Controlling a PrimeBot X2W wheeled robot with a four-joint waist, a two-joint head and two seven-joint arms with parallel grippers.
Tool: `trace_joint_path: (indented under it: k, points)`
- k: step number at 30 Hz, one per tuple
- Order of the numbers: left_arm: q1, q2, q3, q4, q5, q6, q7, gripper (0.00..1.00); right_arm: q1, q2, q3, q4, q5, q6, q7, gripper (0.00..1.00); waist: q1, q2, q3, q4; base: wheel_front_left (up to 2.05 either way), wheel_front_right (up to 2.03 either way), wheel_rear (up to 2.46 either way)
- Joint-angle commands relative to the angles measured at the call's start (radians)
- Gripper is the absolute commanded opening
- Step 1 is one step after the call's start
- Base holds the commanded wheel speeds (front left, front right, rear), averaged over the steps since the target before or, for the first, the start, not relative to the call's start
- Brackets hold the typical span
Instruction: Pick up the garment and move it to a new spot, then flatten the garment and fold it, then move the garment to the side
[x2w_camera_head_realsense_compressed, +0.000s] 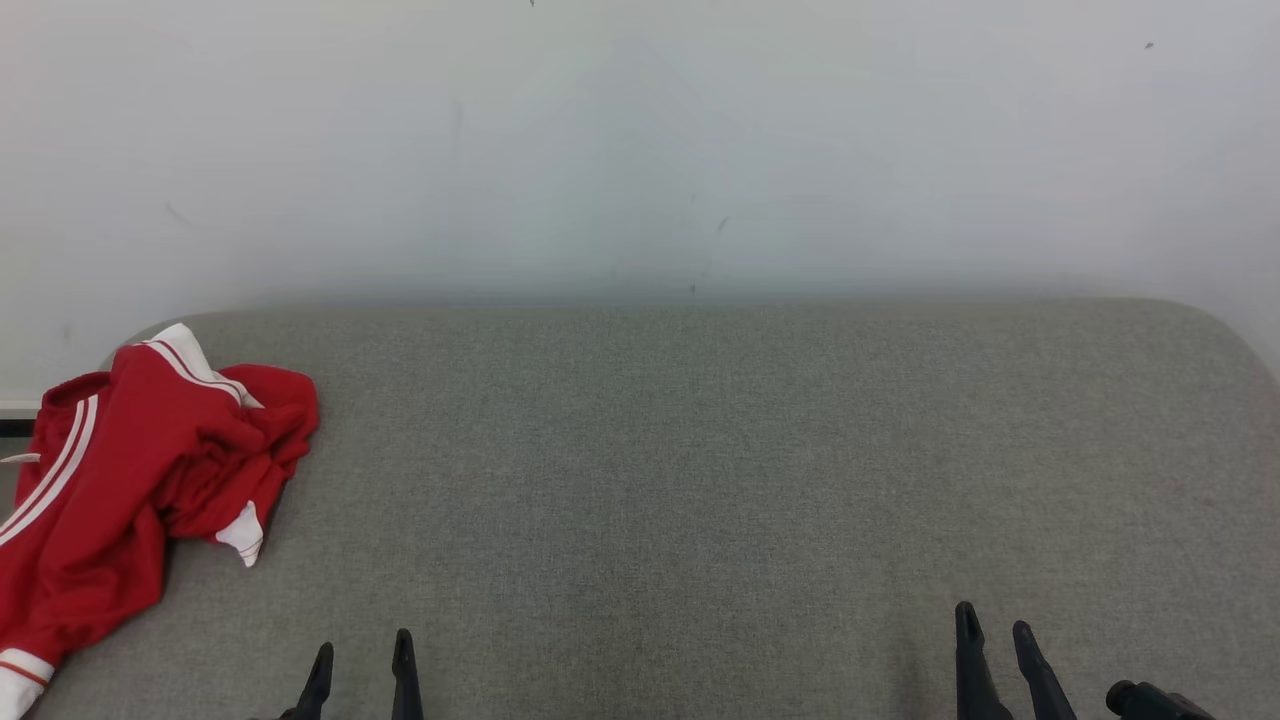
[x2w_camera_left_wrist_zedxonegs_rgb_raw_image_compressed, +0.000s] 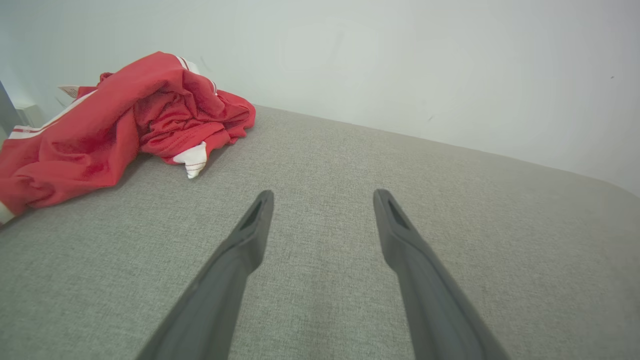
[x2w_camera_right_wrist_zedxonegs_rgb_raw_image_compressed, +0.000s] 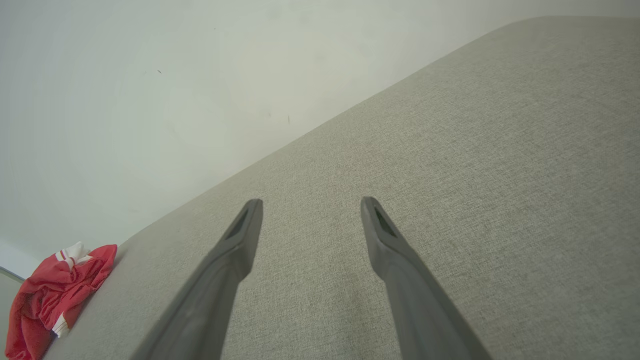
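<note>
Red garment (x2w_camera_head_realsense_compressed: 130, 470) with white stripes, crumpled in a heap at the left end of the grey fabric worktop (x2w_camera_head_realsense_compressed: 700, 480), close to the pale wall (x2w_camera_head_realsense_compressed: 640, 150) and trailing toward the near left corner. Well apart from both arms.

Left jaws wide open, holding nothing, low over bare fabric; fingers (x2w_camera_head_realsense_compressed: 320, 680) at the lower left of the head view. Right jaws equally wide open and empty; fingers (x2w_camera_head_realsense_compressed: 968, 650) at the lower right.

From the left wrist, garment (x2w_camera_left_wrist_zedxonegs_rgb_raw_image_compressed: 100, 130) near and large, up left of the fingers (x2w_camera_left_wrist_zedxonegs_rgb_raw_image_compressed: 250, 235): folds, a white cuff (x2w_camera_left_wrist_zedxonegs_rgb_raw_image_compressed: 192, 160) and a small white label (x2w_camera_left_wrist_zedxonegs_rgb_raw_image_compressed: 67, 90) plain to see. From the right wrist, garment (x2w_camera_right_wrist_zedxonegs_rgb_raw_image_compressed: 55, 290) small and far off at the lower left corner, beyond the fingers (x2w_camera_right_wrist_zedxonegs_rgb_raw_image_compressed: 385, 240).
</note>
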Motion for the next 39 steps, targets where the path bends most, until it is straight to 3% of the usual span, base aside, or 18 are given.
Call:
trace_joint_path:
  k: [1, 11, 39]
  points:
    - [0.009, 0.007, -0.007, -0.003, 0.03, 0.002, -0.011, 1.0, 0.006, -0.004, 0.001, -0.005, -0.028, 0.006, -0.01, 1.0, 0.0, 0.0, -0.002, -0.001, 0.0, 0.0, 0.0]
    - [0.026, 0.004, -0.018, 0.006, 0.104, 0.008, -0.035, 1.0, 0.025, -0.004, 0.003, -0.013, -0.115, 0.007, -0.029, 1.0, 0.0, 0.0, -0.017, 0.0, 0.0, 0.0, 0.0]
    - [0.029, -0.025, -0.001, 0.041, 0.18, -0.002, -0.081, 1.0, 0.053, -0.005, 0.021, -0.043, -0.278, 0.008, -0.041, 1.0, 0.0, 0.0, -0.031, 0.005, 0.0, 0.0, 0.0]
